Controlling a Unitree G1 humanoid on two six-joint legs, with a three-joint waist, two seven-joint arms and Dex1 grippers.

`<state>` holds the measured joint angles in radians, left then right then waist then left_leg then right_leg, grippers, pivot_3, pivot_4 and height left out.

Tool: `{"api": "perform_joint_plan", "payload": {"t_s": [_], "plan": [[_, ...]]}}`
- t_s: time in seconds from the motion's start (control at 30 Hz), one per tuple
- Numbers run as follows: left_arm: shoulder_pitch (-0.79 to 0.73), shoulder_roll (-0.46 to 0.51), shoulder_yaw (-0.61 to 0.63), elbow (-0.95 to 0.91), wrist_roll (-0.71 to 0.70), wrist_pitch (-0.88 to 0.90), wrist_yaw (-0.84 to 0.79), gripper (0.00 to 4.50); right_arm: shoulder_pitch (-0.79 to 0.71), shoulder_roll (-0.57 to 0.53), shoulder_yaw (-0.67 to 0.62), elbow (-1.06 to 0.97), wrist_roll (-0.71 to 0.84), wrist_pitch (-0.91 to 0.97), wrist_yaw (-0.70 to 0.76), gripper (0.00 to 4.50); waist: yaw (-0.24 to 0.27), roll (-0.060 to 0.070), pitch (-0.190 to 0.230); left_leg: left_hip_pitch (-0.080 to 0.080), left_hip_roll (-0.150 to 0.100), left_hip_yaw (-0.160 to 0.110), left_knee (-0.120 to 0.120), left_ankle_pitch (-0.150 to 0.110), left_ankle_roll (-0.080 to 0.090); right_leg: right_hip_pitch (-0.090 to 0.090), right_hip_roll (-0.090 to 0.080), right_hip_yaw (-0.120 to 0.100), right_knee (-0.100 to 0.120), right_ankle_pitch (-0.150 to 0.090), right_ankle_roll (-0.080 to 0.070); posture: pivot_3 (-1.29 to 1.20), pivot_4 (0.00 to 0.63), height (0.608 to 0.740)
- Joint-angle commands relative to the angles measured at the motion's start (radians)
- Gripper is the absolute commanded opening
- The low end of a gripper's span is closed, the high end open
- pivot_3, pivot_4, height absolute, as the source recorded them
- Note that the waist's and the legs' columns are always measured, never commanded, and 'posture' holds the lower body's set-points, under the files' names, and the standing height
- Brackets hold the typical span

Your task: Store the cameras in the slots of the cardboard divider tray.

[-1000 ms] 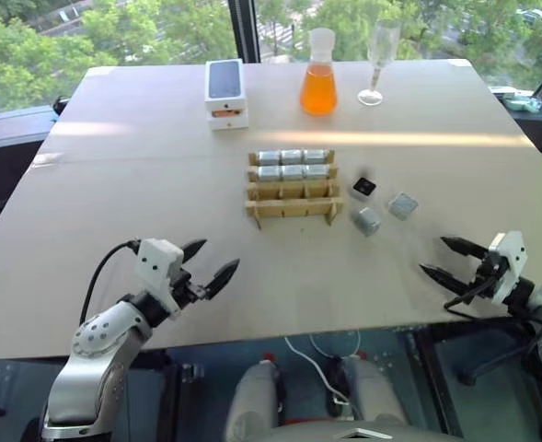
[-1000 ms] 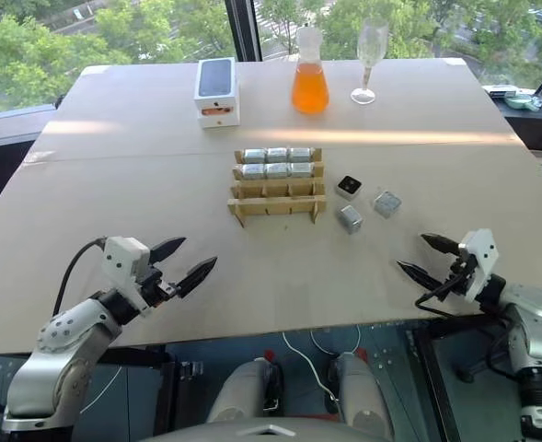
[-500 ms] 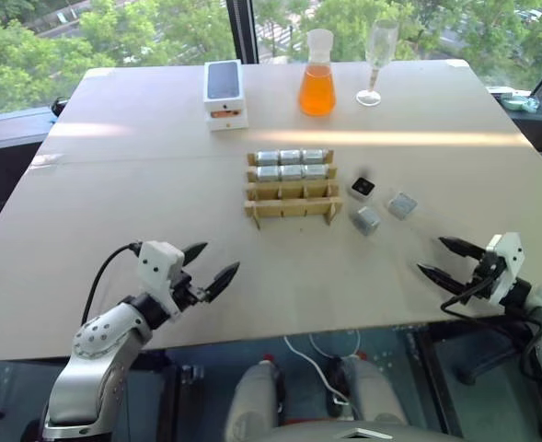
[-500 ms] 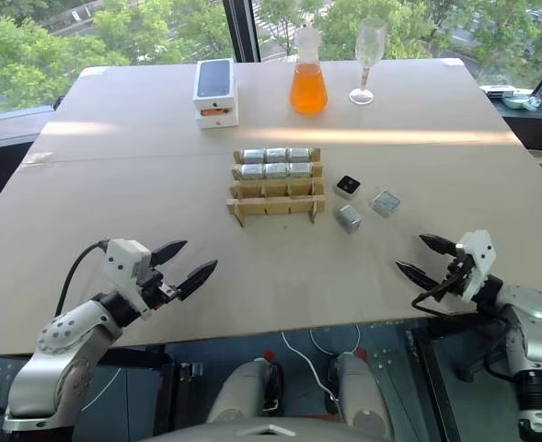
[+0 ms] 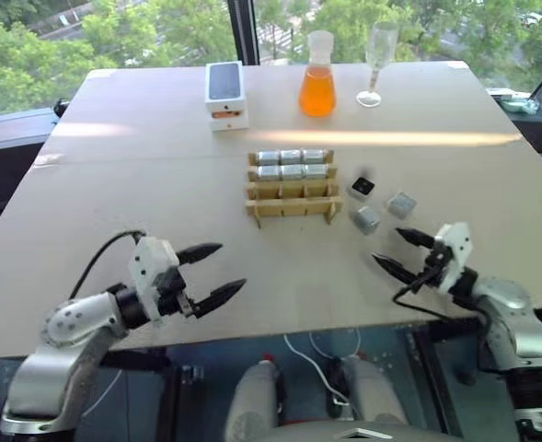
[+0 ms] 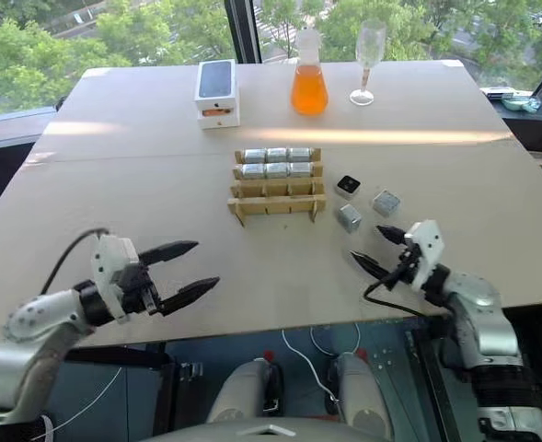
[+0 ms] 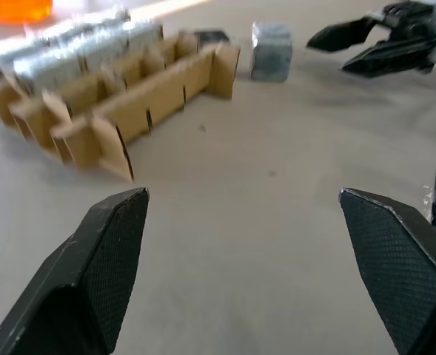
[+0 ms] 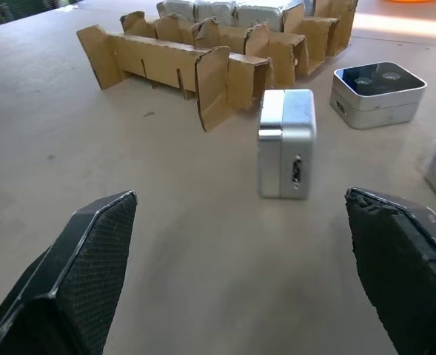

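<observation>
Our left gripper (image 5: pixel 212 273) hangs over the near left part of the table (image 5: pixel 142 175), fingers spread wide, nothing between them, pointing right toward the tray. Far left of centre we see a white phone box (image 5: pixel 225 92) with a black top. At the middle of the table sits the cardboard tray (image 5: pixel 293 187): the two far rows each hold three silver cameras (image 5: pixel 292 164), six in all, and the two near rows stand bare. Behind it, at the far edge, we see a flask of orange liquid (image 5: pixel 317 74) and, just to its right, a clear stemmed glass (image 5: pixel 378 61). Right of the tray, three loose cameras lie on the table: a camera with a black lens face (image 5: pixel 363 187) up, close to the tray's right end; a silver camera (image 5: pixel 367 220) nearer to us, standing upright in the right wrist view; and a third camera (image 5: pixel 401 204) furthest right, tilted. None of the three touches the tray or each other. Our right gripper (image 5: pixel 403 252) sits just near and right of the upright silver camera, fingers spread wide, empty, aimed left and far at it, not touching. In the left wrist view that gripper shows beyond the tray's end, near the same camera.
</observation>
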<state>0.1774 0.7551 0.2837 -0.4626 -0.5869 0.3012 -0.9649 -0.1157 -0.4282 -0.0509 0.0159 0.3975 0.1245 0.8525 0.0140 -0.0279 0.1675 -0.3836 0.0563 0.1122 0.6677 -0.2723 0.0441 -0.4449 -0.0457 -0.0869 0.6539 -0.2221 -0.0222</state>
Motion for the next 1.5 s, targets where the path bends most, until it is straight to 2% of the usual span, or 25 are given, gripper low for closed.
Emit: {"api": "perform_joint_plan", "payload": {"t_s": [0.03,0.23,0.53,0.63,0.7,0.77,0.83,1.07,1.17,1.33,1.5], "plan": [[-0.022,0.066,0.044,-0.076,-0.102,0.046,-0.078,4.24,-0.038,0.012,-0.004,-0.018,-0.030,-0.009,-0.056,4.50,-0.001,-0.001,0.000,0.000,0.000,0.000,0.001,0.000,0.000,0.000,0.000,0.000,0.001,0.000,0.000,0.00,0.150,0.740],[-0.044,0.131,0.056,-0.088,-0.155,0.058,-0.165,4.24,-0.089,0.081,0.016,0.007,-0.057,0.017,-0.140,4.50,-0.003,0.000,0.001,0.001,0.000,0.001,0.001,0.000,0.000,-0.001,0.001,0.001,0.003,0.000,0.000,0.00,0.150,0.740],[-0.060,0.121,0.051,-0.061,-0.125,0.035,-0.176,4.24,-0.146,0.124,0.035,0.055,-0.084,0.033,-0.183,4.50,-0.003,0.000,0.001,0.000,0.000,0.001,0.001,0.002,-0.004,-0.001,0.001,0.002,0.004,0.000,0.000,0.00,0.150,0.740],[-0.062,0.115,0.051,-0.055,-0.115,0.027,-0.176,4.36,-0.157,0.128,0.039,0.067,-0.084,0.035,-0.183,3.64,-0.003,0.000,0.001,0.000,0.000,0.001,0.001,0.002,-0.004,-0.001,0.001,0.002,0.004,0.000,0.000,0.00,0.150,0.740],[-0.056,0.114,0.053,-0.054,-0.110,0.022,-0.177,4.36,-0.160,0.123,0.046,0.073,-0.088,0.038,-0.176,2.83,-0.003,0.000,0.001,0.001,0.000,0.001,0.001,0.002,-0.004,-0.001,0.001,0.002,0.004,0.000,0.000,0.00,0.150,0.740],[-0.050,0.114,0.055,-0.053,-0.104,0.016,-0.179,4.36,-0.159,0.118,0.049,0.077,-0.091,0.042,-0.168,1.72,-0.003,0.000,0.001,0.001,0.000,0.001,0.001,0.002,-0.004,-0.001,0.001,0.002,0.004,0.000,0.000,0.00,0.150,0.740],[-0.044,0.113,0.060,-0.051,-0.100,0.012,-0.180,4.36,-0.161,0.116,0.047,0.082,-0.091,0.037,-0.165,0.83,-0.004,0.000,0.001,0.001,0.000,0.001,0.001,0.002,-0.004,-0.001,0.001,0.003,0.004,0.000,0.000,0.00,0.150,0.740],[-0.008,0.100,0.111,-0.049,-0.111,0.012,-0.154,4.36,-0.255,0.104,0.042,0.076,-0.039,0.050,-0.071,0.80,-0.012,0.001,0.001,0.001,0.000,0.001,0.001,0.002,-0.003,-0.002,0.002,0.003,0.004,0.000,0.000,0.00,0.150,0.740],[0.006,0.062,0.166,-0.048,-0.148,0.033,-0.096,4.36,-0.413,0.118,0.092,0.125,-0.018,0.058,0.049,0.80,-0.025,0.001,0.001,0.001,0.000,0.002,0.001,0.001,-0.002,-0.002,0.002,0.004,0.005,0.000,0.000,0.00,0.150,0.740],[0.062,0.037,0.220,-0.051,-0.137,0.035,-0.065,4.36,-0.656,0.164,0.138,0.355,-0.045,-0.006,0.193,0.80,-0.037,0.001,0.001,0.002,0.001,0.002,0.001,0.001,-0.001,-0.002,0.003,0.005,0.007,0.001,-0.003,0.00,0.150,0.740],[0.117,0.008,0.258,-0.087,-0.135,0.032,-0.024,4.36,-0.912,0.243,0.186,0.740,-0.114,-0.171,0.388,0.80,-0.029,0.001,0.002,0.000,0.001,0.001,0.001,0.003,-0.004,-0.003,0.002,0.002,0.006,0.002,-0.005,0.00,0.150,0.740]]}}
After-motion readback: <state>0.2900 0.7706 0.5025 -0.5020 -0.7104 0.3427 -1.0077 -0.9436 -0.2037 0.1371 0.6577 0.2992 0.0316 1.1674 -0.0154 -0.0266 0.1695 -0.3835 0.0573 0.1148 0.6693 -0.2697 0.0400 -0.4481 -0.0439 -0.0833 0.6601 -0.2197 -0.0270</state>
